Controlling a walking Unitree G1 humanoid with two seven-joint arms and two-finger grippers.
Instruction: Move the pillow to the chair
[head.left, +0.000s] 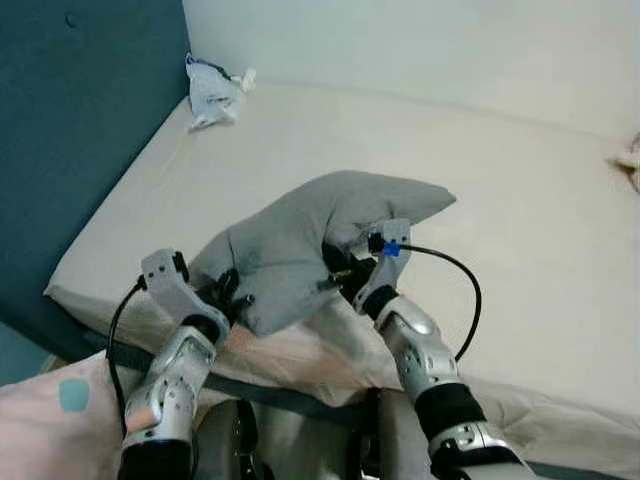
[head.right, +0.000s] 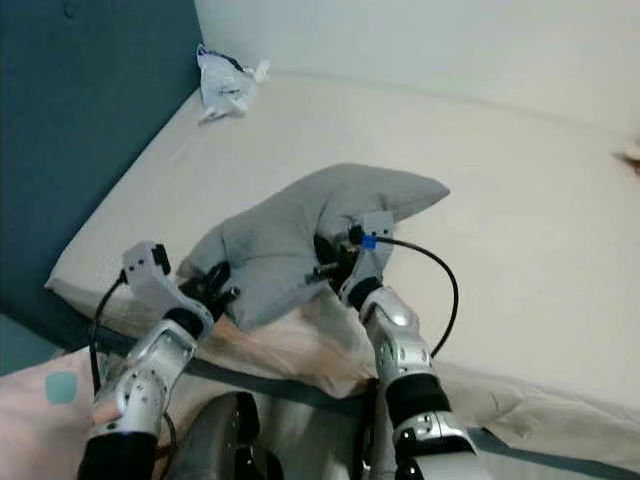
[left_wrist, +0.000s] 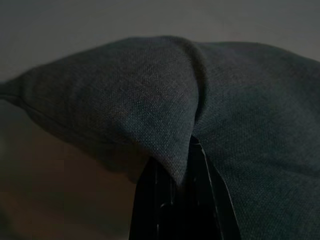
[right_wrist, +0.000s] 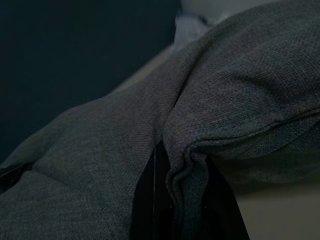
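Note:
A grey pillow (head.left: 300, 235) is held up over the front of a cream bed (head.left: 520, 220). My left gripper (head.left: 228, 296) is shut on the pillow's near left corner. On the pillow's right side my right gripper (head.left: 340, 268) is shut on a fold of fabric. In the left wrist view the grey cloth (left_wrist: 165, 100) drapes over the black fingers (left_wrist: 197, 200). The right wrist view has the fabric (right_wrist: 210, 100) bunched between its fingers (right_wrist: 150, 200).
A teal headboard (head.left: 70, 130) rises at the left. A white crumpled bag (head.left: 215, 92) lies in the bed's far left corner. A pale cushion with a teal patch (head.left: 60, 405) sits at the lower left. A cream wall (head.left: 420, 40) backs the bed.

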